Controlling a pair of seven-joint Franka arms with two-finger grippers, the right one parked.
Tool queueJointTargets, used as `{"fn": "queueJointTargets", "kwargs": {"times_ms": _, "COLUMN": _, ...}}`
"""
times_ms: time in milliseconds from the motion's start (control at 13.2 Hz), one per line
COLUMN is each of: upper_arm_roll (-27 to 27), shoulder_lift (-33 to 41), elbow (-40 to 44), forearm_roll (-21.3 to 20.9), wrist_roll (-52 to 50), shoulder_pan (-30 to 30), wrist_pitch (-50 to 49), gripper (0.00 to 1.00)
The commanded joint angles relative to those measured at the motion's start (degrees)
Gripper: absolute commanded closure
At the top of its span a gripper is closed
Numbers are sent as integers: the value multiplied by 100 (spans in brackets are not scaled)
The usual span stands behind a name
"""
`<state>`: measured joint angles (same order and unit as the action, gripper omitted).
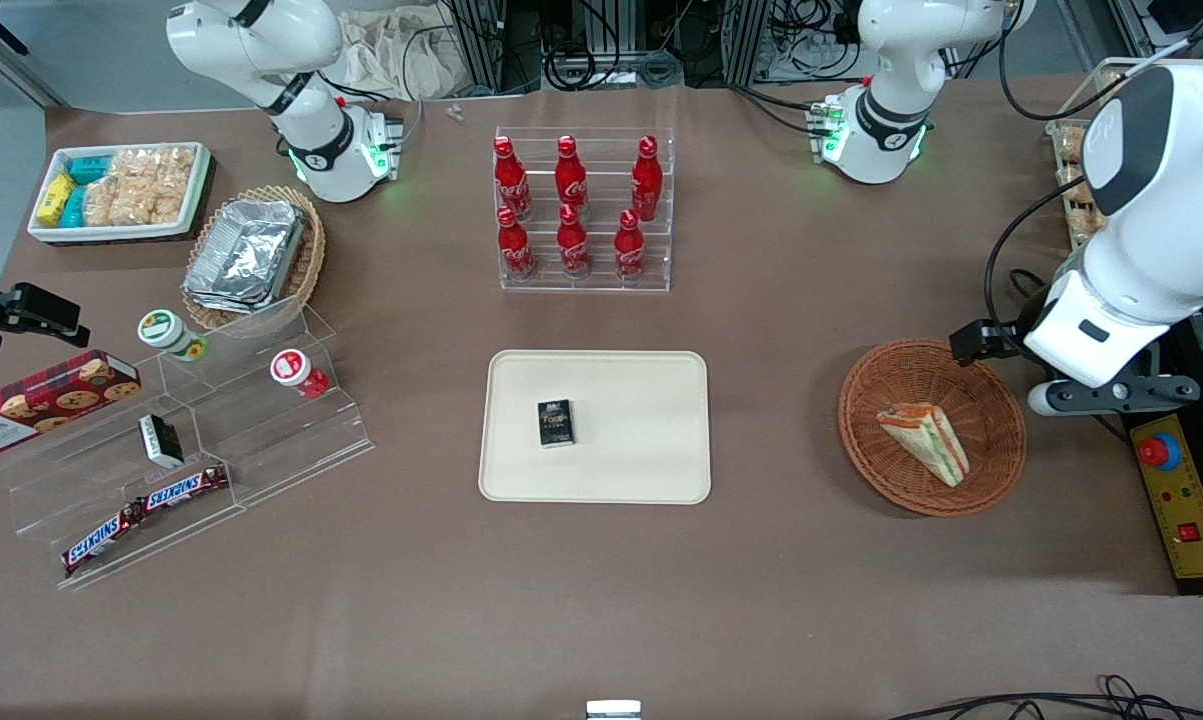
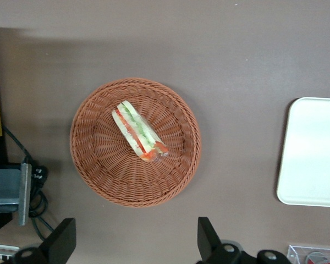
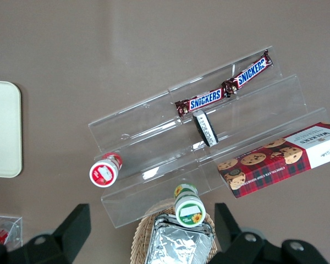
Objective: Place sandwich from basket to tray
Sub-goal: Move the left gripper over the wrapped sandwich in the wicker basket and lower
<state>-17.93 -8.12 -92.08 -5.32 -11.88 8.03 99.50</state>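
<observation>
Open pincer (image 2: pixel 136 242) above basket (image 2: pixel 93 165) (small dark box (image 1: pixel 555 422) on tray (image 1: pixel 651 400)).

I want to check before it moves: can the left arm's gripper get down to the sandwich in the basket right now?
Probably yes. The gripper hovers open above the basket, and the sandwich lies uncovered inside with nothing over it.

Robotics lab staged as a mock snack shop.
White arms are sitting bolted to a brown-covered bench (image 1: pixel 781 300), cables and racks are crowding its far edge, an emergency-stop box (image 1: pixel 1183 500) is lying at the working arm's end, and clear acrylic tiers are displaying cola bottles (image 1: pixel 573 208) and Snickers bars (image 1: pixel 144 516).
</observation>
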Motion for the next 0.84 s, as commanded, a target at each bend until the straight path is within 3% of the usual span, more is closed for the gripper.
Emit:
{"fn": "queueJointTargets", "kwargs": {"times_ms": 0, "upper_arm_roll": -36, "shoulder_lift": -41, "elbow": 129, "forearm_roll": -119, "wrist_roll": -34, "shoulder_pan": -3, "wrist_pitch": -159, "gripper": 1}}
{"fn": "queueJointTargets", "kwargs": {"times_ms": 380, "upper_arm_roll": -18, "shoulder_lift": -207, "elbow": -11, "forearm_roll": -119, "wrist_roll": -261, "shoulder_pan": 32, "wrist_pitch": -72, "gripper": 1}}
{"fn": "queueJointTargets", "kwargs": {"times_ms": 759, "upper_arm_roll": -9, "shoulder_lift": -164, "elbow": -1548, "forearm_roll": -136, "wrist_roll": -2771, "shoulder_pan": 32, "wrist_pitch": 1701, "gripper": 1}}
